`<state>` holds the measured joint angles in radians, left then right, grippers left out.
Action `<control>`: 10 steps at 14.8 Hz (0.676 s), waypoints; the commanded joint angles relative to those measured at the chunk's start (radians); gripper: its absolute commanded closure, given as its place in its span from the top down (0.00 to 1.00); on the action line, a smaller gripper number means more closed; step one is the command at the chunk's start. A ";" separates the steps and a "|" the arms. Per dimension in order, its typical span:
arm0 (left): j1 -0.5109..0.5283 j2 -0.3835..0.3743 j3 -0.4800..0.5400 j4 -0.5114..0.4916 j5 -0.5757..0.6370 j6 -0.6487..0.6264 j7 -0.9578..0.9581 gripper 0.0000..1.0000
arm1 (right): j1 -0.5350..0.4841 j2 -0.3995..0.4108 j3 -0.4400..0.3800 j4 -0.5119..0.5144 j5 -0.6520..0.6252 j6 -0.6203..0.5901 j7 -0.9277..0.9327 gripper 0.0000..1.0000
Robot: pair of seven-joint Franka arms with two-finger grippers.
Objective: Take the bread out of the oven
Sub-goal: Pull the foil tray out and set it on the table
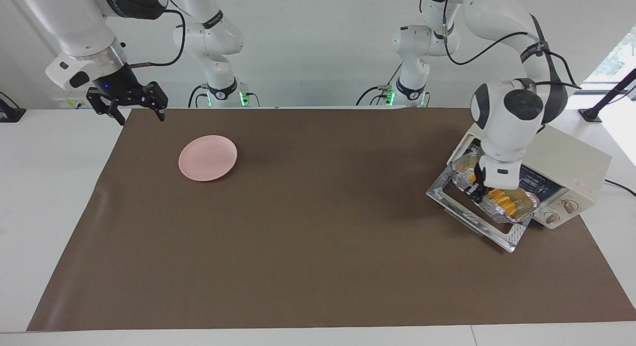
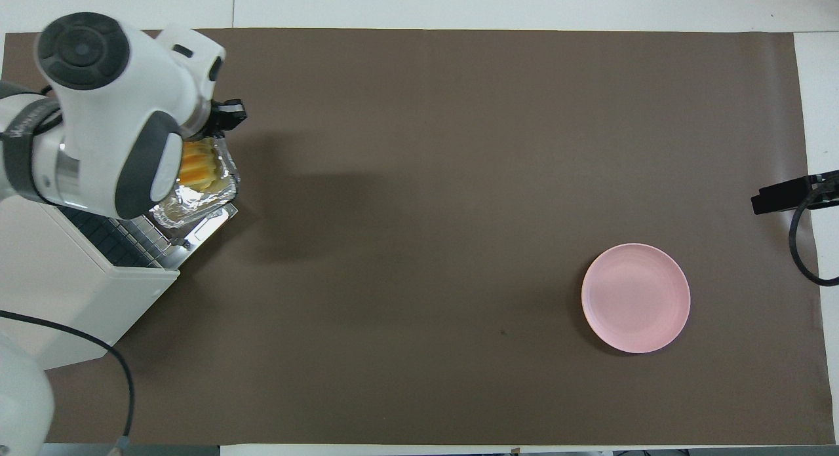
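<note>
Foil tray (image 1: pixel 502 199) with the bread (image 1: pixel 499 196) in it sits at the oven (image 1: pixel 571 172) mouth over the dropped glass door (image 1: pixel 477 214); the left gripper (image 1: pixel 476 193) is down at the tray's rim, bread just beside its fingers, but whether they pinch the foil cannot be told. Right gripper (image 1: pixel 134 109) waits spread open and empty at the brown mat's (image 1: pixel 318 266) edge, with the pink plate (image 1: pixel 207 157) well apart from both grippers. Overhead, the left arm hides most of the tray (image 2: pixel 219 184); only the bread's (image 2: pixel 196 168) end shows.

Bright, even light; soft shadows; sharp focus.
</note>
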<state>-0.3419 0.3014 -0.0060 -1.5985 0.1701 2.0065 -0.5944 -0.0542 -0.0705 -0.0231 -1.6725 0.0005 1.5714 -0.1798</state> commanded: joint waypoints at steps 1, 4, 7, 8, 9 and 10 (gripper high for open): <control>-0.162 0.047 0.017 0.064 -0.056 0.003 0.028 0.00 | -0.004 -0.023 0.002 -0.023 0.016 -0.002 -0.006 1.00; -0.268 0.053 0.018 0.052 -0.142 0.015 0.027 0.00 | -0.004 -0.023 0.002 -0.021 0.016 -0.002 -0.006 1.00; -0.313 0.126 0.018 0.043 -0.147 0.064 0.018 0.00 | -0.004 -0.023 0.002 -0.023 0.016 -0.002 -0.006 1.00; -0.345 0.169 0.021 0.049 -0.152 0.118 0.015 0.00 | -0.006 -0.023 0.002 -0.023 0.016 -0.002 -0.006 1.00; -0.356 0.186 0.021 0.052 -0.153 0.147 0.013 0.00 | -0.004 -0.023 0.002 -0.023 0.016 -0.002 -0.006 1.00; -0.353 0.205 0.020 0.054 -0.156 0.156 0.013 0.00 | -0.004 -0.023 0.002 -0.023 0.016 -0.002 -0.006 1.00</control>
<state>-0.6700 0.4505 -0.0070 -1.5663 0.0381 2.1170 -0.5948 -0.0542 -0.0705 -0.0231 -1.6725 0.0005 1.5714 -0.1798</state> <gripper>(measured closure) 0.982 0.000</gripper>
